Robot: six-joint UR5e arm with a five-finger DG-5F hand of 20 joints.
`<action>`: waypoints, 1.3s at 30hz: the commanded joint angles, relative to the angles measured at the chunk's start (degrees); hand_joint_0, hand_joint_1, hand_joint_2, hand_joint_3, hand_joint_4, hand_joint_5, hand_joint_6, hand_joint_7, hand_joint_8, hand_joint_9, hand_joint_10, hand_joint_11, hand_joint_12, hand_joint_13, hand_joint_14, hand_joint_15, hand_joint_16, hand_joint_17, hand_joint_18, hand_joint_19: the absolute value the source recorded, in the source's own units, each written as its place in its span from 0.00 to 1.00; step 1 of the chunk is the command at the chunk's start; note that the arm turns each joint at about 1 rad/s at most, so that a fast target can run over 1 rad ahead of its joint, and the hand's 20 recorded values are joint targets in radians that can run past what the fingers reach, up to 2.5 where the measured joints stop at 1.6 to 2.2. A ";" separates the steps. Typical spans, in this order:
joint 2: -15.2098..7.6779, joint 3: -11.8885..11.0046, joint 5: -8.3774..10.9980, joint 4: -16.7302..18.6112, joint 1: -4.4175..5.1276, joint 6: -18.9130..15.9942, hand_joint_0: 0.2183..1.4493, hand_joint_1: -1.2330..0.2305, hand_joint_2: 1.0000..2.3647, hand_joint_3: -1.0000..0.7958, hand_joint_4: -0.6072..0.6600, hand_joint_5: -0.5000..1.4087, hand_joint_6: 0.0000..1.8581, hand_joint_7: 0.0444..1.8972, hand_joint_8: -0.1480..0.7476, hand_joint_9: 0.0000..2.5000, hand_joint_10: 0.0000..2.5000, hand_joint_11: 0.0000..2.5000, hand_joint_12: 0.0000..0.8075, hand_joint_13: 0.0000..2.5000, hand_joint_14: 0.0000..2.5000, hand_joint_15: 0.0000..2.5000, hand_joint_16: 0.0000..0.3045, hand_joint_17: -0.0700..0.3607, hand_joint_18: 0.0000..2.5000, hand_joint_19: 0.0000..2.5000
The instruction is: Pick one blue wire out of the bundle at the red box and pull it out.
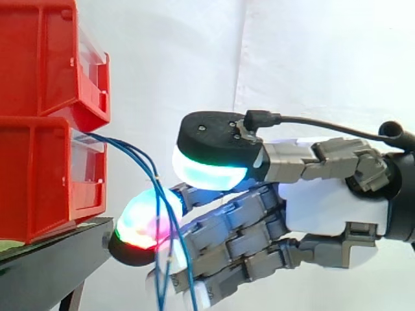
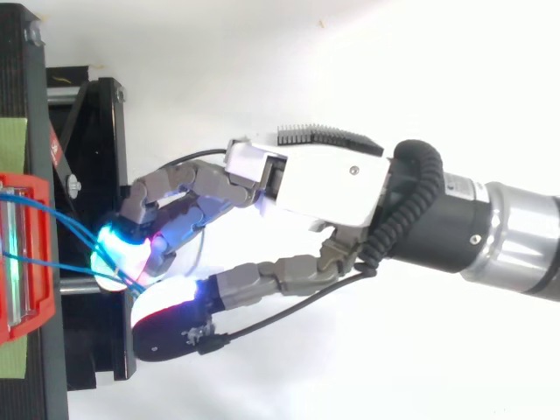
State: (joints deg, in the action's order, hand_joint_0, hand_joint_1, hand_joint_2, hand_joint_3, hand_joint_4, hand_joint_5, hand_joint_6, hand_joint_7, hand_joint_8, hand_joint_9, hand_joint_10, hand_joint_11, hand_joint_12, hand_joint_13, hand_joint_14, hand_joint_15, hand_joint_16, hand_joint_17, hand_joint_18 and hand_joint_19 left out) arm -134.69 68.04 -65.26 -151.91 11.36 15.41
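Beside stacked red bins (image 1: 39,175) on black stand (image 1: 45,265), robot hand (image 1: 324,204) among drooping blue wires (image 1: 139,155); grip unclear.

Robot hand (image 2: 324,184) enters from right, reaching left over black stand (image 2: 98,122). Red box (image 2: 44,302) at left edge. Blue wires (image 2: 44,207) run from box rightward, converging at forward end of robot hand. White backdrop behind.

Nothing readable here — just a few tiny white marks of print on the black wrist collar (image 2: 455,186) behind the hand (image 2: 324,179), too small to make out — and no writing to be read on the red bins (image 1: 39,175) or the black stand (image 1: 45,265).
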 commanded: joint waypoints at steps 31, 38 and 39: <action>-0.57 -4.06 -1.27 -5.86 -0.81 -1.00 0.31 0.37 0.01 0.53 0.67 0.16 0.51 0.40 0.61 0.35 0.00 0.23 0.56 0.29 0.00 0.13 0.19 0.46 0.28 0.19; 1.01 -4.06 -1.45 -12.54 -1.16 -1.00 0.32 0.36 0.01 0.54 0.63 0.16 0.51 0.39 0.61 0.36 0.00 0.27 0.55 0.29 0.00 0.14 0.19 0.46 0.28 0.19; 1.27 -4.06 -1.54 -12.98 -1.16 -1.00 0.33 0.35 0.01 0.54 0.62 0.16 0.51 0.39 0.60 0.36 0.00 0.28 0.55 0.29 0.00 0.14 0.19 0.46 0.29 0.19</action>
State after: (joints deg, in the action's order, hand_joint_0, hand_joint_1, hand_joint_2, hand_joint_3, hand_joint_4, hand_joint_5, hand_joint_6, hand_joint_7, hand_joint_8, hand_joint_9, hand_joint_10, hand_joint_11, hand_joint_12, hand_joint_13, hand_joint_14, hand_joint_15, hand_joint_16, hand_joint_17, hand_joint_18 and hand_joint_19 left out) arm -133.79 64.01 -66.67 -163.50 10.23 14.42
